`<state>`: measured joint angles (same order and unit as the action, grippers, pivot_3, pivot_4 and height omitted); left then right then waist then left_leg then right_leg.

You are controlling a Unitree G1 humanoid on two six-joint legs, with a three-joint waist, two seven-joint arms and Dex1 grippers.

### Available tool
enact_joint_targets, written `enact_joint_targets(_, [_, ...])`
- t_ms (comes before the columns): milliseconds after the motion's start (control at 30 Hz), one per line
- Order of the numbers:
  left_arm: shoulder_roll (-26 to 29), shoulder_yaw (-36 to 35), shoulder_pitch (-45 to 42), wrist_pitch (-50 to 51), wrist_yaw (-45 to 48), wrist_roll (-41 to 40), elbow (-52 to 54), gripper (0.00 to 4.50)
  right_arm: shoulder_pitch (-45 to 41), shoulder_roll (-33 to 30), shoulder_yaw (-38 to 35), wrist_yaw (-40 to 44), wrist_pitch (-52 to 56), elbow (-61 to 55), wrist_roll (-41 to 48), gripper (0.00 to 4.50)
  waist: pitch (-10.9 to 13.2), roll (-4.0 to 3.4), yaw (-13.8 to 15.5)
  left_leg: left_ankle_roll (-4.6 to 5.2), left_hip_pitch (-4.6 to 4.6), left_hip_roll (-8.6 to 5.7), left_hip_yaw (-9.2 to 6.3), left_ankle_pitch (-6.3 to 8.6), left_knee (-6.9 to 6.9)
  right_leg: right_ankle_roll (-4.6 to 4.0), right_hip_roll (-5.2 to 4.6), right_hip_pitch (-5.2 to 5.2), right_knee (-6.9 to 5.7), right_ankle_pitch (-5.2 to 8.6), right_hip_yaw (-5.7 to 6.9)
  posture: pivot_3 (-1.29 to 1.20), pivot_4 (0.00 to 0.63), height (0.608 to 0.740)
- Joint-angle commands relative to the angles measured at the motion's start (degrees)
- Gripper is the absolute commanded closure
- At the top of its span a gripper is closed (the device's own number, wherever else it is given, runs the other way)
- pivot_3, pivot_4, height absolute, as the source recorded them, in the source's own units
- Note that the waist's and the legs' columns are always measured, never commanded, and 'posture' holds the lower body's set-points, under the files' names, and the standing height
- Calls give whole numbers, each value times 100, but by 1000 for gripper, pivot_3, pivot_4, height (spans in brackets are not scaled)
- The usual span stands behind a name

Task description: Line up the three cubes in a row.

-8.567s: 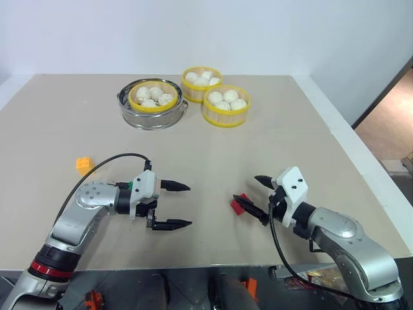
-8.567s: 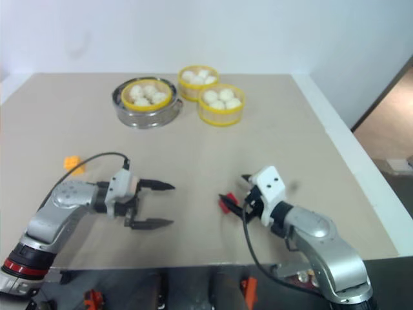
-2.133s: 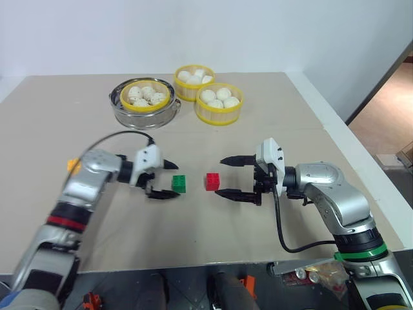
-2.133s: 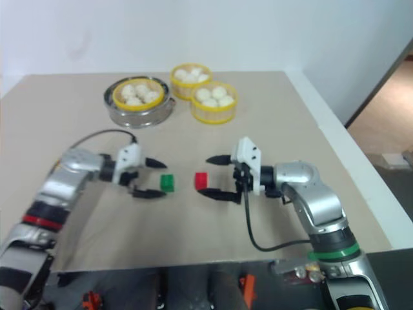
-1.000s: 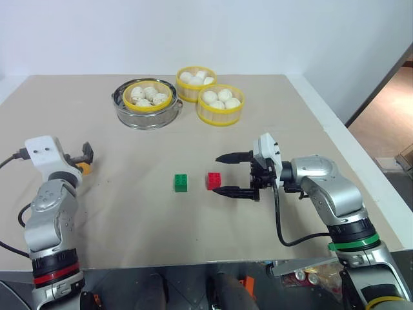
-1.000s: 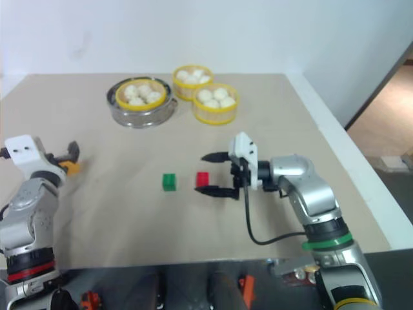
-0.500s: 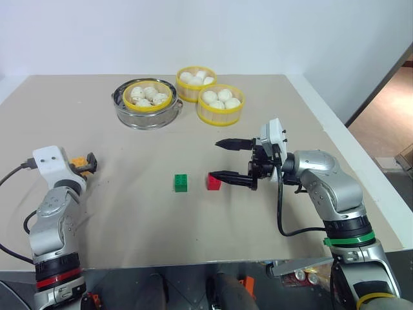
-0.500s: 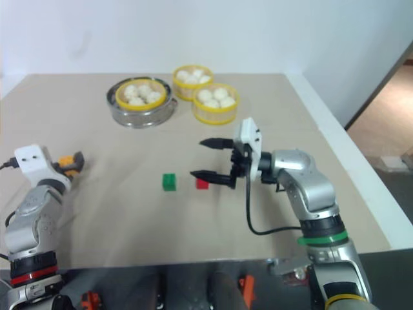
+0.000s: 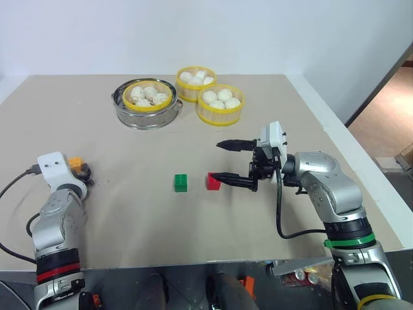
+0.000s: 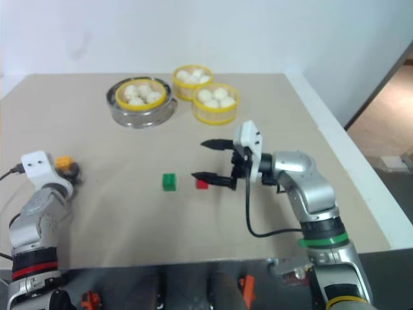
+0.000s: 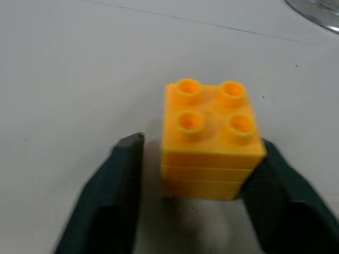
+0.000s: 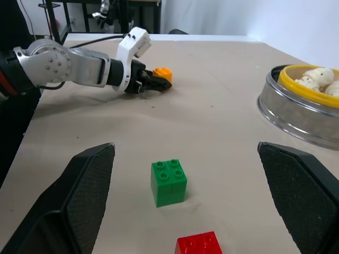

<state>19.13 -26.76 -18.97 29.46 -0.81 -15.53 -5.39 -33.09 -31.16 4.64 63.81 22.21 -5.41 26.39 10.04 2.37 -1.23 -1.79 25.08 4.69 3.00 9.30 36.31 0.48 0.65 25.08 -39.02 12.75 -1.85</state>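
Now treat the orange cube [image 11: 212, 140] as light, rigid and slick-sided: grip its flat side walls, below the studs. Your left claw [image 11: 198, 185] is still open around it at the counter's [image 9: 129, 213] left edge. Your right claw [image 9: 226, 161] hangs wide open, empty, just beside the red cube [image 9: 213, 181]; the green cube [image 9: 181, 183] sits near it.

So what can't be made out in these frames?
- Orange cube: in the head views, partly hidden behind the dark fingers of the left pincer.
- Red cube: in the head views, partly covered by the lower finger of the right pincer; in the right wrist view, cut off by the picture's edge.
- Steel pot: in the right wrist view, cut off by the edge.
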Motion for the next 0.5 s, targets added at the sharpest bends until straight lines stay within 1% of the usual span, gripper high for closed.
enact_joint_targets(33, [206,82,-95,-145,102,86,19,3163,-11,-66,-42,29,-98,-223,0,0,0,0,1,0,0,0,0,0,0,0,0,0,0,0,0,0,150,740])
enact_joint_targets(100, [382,294,-67,-217,445,132,-7,3162,-5,-85,-37,39,-92,-235,-18,0,0,0,1,0,0,0,-1,0,-1,0,0,1,0,0,1,0,150,740])
enact_joint_targets(200, [806,860,9,-521,1615,104,96,3162,-40,-102,-35,42,-80,-231,-38,0,0,0,1,-1,1,0,0,0,-1,-3,0,3,0,1,2,0,150,740])
enact_joint_targets(233, [958,1020,22,-664,2013,87,122,3162,-59,-112,-34,47,-73,-227,-45,0,0,0,1,-1,1,0,0,1,-3,-21,-1,3,0,12,2,0,150,740])
enact_joint_targets(300, [1252,1331,43,-1140,3067,-68,180,3162,-112,-132,-37,59,-46,-213,-50,0,0,0,1,-2,1,0,2,1,-5,-33,-2,4,1,19,1,0,150,740])
enact_joint_targets(333, [1380,1471,135,-1277,3704,-275,334,3162,-129,-147,-35,67,-43,-209,-58,0,0,0,1,-3,2,0,3,1,-7,-35,-2,6,1,20,1,0,150,740])
enact_joint_targets(400, [1807,1846,448,-1883,5360,-580,522,3162,-163,-174,-32,85,-65,-165,-86,0,0,-1,-7,-4,2,0,11,2,-17,-42,-8,11,4,25,0,0,150,740])
enact_joint_targets(467, [2075,2029,572,-2241,6194,-649,421,3162,-186,-181,-23,92,-86,-124,-109,0,0,-1,-19,-10,-2,2,19,6,-31,-49,-10,15,7,30,-5,0,150,740])
enact_joint_targets(500, [2155,2069,534,-2364,6408,-634,233,3162,-192,-182,-24,96,-96,-107,-117,0,0,-1,-17,-10,-5,2,23,6,-42,-54,-10,18,7,34,-7,0,150,740])
